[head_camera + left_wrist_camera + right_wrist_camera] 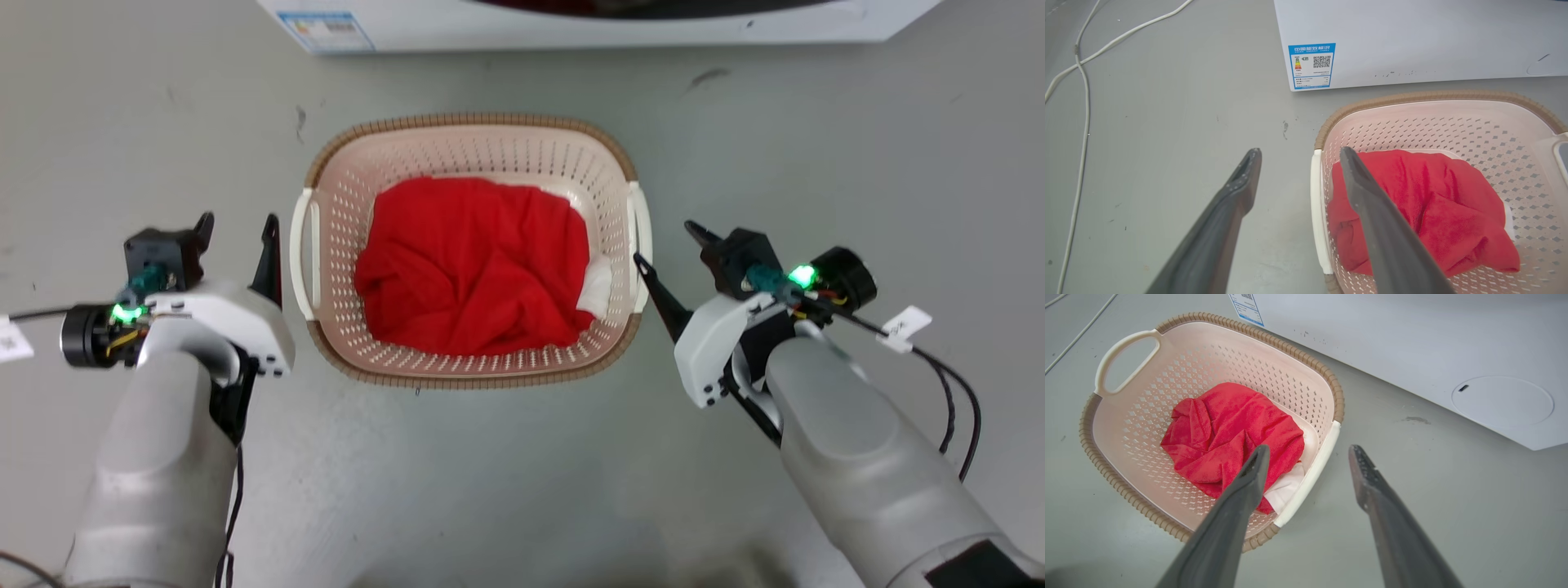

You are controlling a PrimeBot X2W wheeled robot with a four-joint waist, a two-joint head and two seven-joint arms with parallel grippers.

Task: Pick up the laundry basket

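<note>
At the left of the head view my left pincer (238, 233) is spread wide and holds nothing. Its inner finger sits just beside the left handle (302, 253) of the laundry basket (473, 121). The basket sits on the grey floor (522, 474) in the middle of the frame, below the washer (571, 24) along the top edge. A crumpled red cloth (473, 261) covers most of the basket's bottom, and a bit of white cloth (600, 286) peeks out at its right side. At the right of the frame my right pincer (665, 242) mirrors the left, wide and empty, with its inner fingertip close to the right handle (643, 237).

I judge the arms flank the basket this way so that each can close on its own handle and the lift stays level, with the soft load low in the middle.

The head view gives me the symmetry of both arms. The left wrist view adds the handle bar lying between my two fingers in the lower middle. It also shows an energy label (1312, 65) on the washer at the top and a white cable (1084, 102) trailing down the left edge. The right wrist view shows the far handle's open loop at upper left and a round cover (1502, 402) on the washer at right. No view tells me whether the fingers are yet down at handle height.
</note>
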